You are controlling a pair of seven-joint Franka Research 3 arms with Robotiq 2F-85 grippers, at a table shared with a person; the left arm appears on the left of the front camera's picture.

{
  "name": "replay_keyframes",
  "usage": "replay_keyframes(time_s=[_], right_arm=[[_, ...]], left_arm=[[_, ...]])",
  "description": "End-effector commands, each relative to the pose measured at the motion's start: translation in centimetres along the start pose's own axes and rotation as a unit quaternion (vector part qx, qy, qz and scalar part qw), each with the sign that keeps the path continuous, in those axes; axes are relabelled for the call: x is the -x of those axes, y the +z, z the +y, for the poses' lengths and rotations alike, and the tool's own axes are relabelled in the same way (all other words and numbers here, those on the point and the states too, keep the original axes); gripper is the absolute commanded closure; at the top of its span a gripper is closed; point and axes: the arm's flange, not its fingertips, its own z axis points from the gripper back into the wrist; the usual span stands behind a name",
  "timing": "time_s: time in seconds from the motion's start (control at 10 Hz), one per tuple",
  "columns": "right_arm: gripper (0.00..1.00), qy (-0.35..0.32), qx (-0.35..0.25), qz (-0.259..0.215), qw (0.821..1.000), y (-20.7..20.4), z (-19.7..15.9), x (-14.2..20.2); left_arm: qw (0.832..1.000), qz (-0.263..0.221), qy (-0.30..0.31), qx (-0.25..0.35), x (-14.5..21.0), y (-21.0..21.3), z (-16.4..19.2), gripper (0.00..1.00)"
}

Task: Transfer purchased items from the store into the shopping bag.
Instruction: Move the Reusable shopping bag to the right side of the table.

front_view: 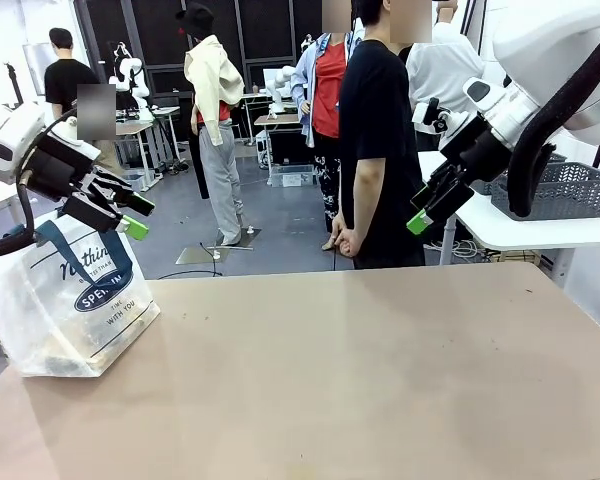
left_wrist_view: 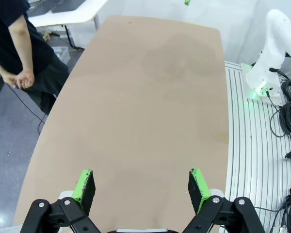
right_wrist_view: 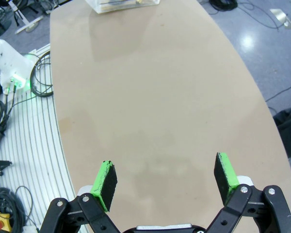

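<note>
A translucent whitish shopping bag (front_view: 65,300) with navy strap handles and a navy oval logo stands at the left edge of the tan counter (front_view: 360,380), some dark contents showing dimly through its lower part. The left end effector (front_view: 130,215) hangs just above the bag's mouth, close to the handles, its green-padded fingers spread apart and holding nothing. In the left wrist view the same left end effector (left_wrist_view: 141,184) looks down the length of the bare counter (left_wrist_view: 150,97), its two green pads (left_wrist_view: 83,183) set wide, released.

On the opposite side, the right end effector (front_view: 425,212) is raised well above the counter's far right corner, pointing down and toward the middle. The right wrist view shows this right end effector (right_wrist_view: 165,179) with its fingers likewise wide apart and empty over the counter (right_wrist_view: 150,97), and the base of the shopping bag (right_wrist_view: 123,5) sits at the top edge of that view, well away from the pads.

A person in a black T-shirt (front_view: 375,120) stands at the far side of the counter with hands (front_view: 345,238) clasped low in front; the same person's hand (left_wrist_view: 23,78) appears at the left of the left wrist view. A dark grey mesh basket (front_view: 560,190) rests on a white side table (front_view: 520,232) behind the right arm
</note>
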Motion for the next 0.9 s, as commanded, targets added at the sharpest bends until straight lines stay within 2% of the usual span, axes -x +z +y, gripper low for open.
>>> replay_keyframes(time_s=[0.0,0.8], right_arm=[[0.0,-0.007,0.0,0.009,1.0,-0.04,0.1,-0.05],[0.0,-0.007,0.0,0.009,1.0,-0.04,0.1,-0.05]], left_arm=[[1.0,-0.009,0.004,-0.002,-0.17,-0.01,0.17,0.0],[1.0,-0.009,0.004,-0.002,-0.17,-0.01,0.17,0.0]])
